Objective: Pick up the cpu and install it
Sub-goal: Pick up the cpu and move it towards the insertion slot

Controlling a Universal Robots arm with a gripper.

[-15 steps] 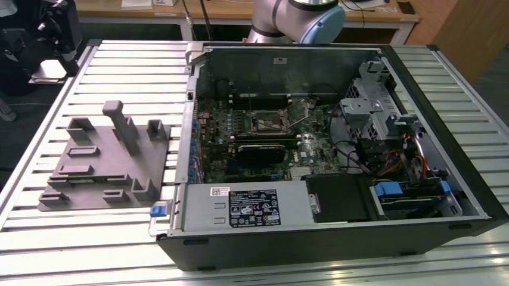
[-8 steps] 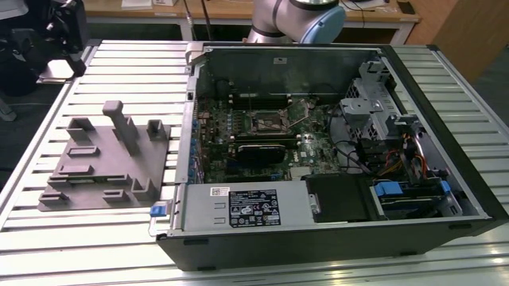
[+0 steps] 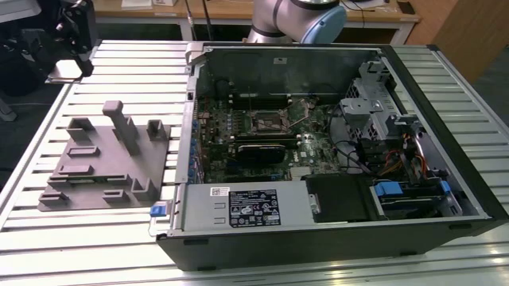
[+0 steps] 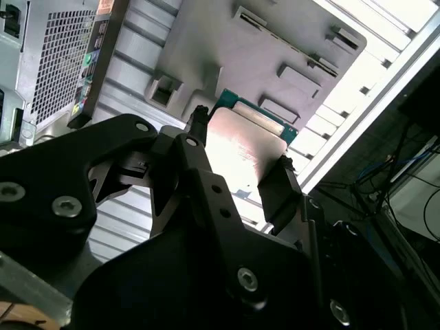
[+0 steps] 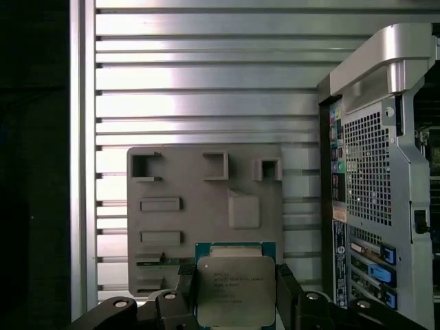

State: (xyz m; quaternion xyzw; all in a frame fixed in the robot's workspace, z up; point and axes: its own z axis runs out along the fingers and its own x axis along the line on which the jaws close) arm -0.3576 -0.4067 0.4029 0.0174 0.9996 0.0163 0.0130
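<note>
- My gripper [image 5: 236, 294] is clamped on the cpu [image 5: 236, 289]. A black finger [image 5: 186, 287] presses on each of two opposite edges, seen in both wrist views.
- Edge grip is prob. chosen so the metal lid and contact side stay untouched. Chip is held flat, lid toward the first wrist cam, green board rim peeking past the lid.
- Cpu looks lifted clear. In the second wrist view the grey fixture [image 4: 275, 48] sits well behind it on the slatted table [image 4: 130, 103].
- Fixture has shaped pockets and posts, I'd say to park parts at known spots for pickup.
- Pc case [image 3: 318, 250] lies on its side, panel off, so the motherboard [image 3: 219, 137] faces up. That gives access from above, I reckon.
- Socket [image 3: 266, 119] has a metal frame and dark centre and sits on the board. Prob. empty.
- Writing: faint etched lines on the cpu lid, not legible enough to log. There's a black-and-white label [image 3: 254, 208] on the psu [image 3: 202, 208], txt too small.
</note>
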